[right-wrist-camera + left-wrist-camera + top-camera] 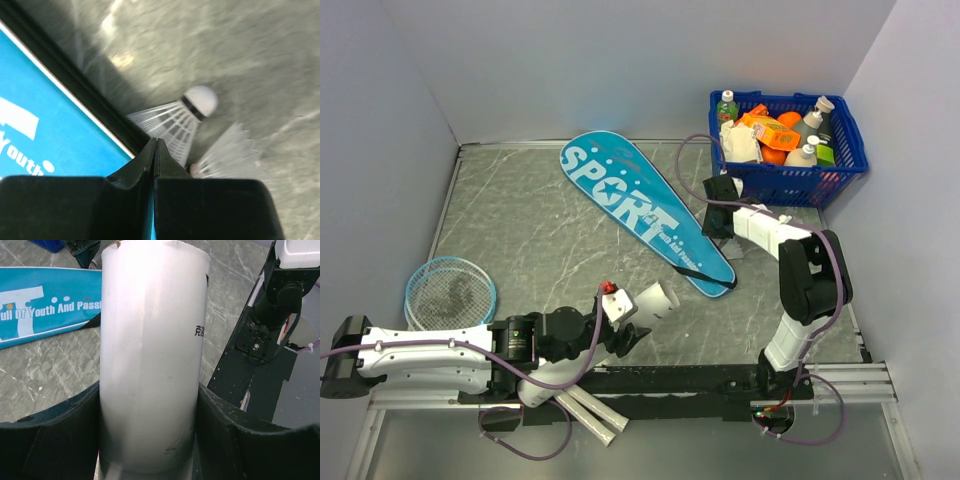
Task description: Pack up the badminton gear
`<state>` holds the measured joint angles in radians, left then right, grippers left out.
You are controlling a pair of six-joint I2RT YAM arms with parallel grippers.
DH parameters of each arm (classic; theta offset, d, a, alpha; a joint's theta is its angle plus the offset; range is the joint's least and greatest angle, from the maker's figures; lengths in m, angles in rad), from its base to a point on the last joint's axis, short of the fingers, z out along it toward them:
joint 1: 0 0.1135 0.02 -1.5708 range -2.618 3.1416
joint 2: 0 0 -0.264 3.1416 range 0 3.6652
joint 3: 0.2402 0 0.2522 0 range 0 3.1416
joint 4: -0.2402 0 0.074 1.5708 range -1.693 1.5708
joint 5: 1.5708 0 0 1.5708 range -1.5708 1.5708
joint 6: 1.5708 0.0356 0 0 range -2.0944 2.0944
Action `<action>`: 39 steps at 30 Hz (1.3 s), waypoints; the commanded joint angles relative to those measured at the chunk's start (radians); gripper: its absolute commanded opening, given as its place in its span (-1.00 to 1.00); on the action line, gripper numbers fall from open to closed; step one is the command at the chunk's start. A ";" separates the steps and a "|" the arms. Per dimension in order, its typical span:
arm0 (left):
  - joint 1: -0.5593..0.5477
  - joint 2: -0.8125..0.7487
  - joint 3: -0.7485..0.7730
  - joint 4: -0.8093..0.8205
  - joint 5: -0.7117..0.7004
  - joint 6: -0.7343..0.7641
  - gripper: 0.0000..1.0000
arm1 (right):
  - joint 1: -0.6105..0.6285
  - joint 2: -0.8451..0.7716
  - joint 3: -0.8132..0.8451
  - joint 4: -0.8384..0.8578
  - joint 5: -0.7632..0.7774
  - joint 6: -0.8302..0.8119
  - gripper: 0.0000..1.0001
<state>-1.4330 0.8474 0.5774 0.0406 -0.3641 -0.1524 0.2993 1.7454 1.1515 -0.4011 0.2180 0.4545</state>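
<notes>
My left gripper (638, 318) is shut on a white cylindrical tube (150, 355), its open end pointing towards the teal SPORT bag (640, 210); the fingers (235, 435) press both of its sides. My right gripper (156, 142) is shut on the skirt edge of a white shuttlecock (180, 122), just off the bag's narrow end (45, 135). A second, blurred shuttlecock (230, 152) lies beside it. Two light-blue racket heads (450, 292) lie stacked at the left. Their white handles (592, 415) stick out under my left arm.
A blue basket (840, 160) full of groceries stands at the back right, behind my right arm. The dark base rail (720, 378) runs along the near edge. Walls close off the left, back and right.
</notes>
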 commanded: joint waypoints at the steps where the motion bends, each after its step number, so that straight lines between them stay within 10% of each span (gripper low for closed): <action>1: -0.007 -0.011 -0.001 0.070 -0.010 -0.016 -0.98 | 0.032 0.008 0.013 0.024 -0.121 -0.008 -1.00; 17: -0.007 -0.033 -0.011 0.070 -0.009 -0.007 -0.98 | 0.143 -0.128 -0.015 -0.031 -0.335 -0.022 -1.00; 23: -0.009 -0.062 -0.021 0.071 -0.010 -0.010 -0.98 | 0.103 -0.282 -0.041 -0.116 -0.063 -0.048 -0.08; 39: -0.012 -0.071 -0.033 0.085 0.011 -0.010 -0.98 | -0.264 -0.376 -0.233 -0.005 -0.328 -0.112 0.28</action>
<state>-1.4380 0.7944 0.5533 0.0479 -0.3634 -0.1516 0.0879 1.3567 0.9302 -0.4606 -0.0078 0.3908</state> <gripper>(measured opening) 0.667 0.633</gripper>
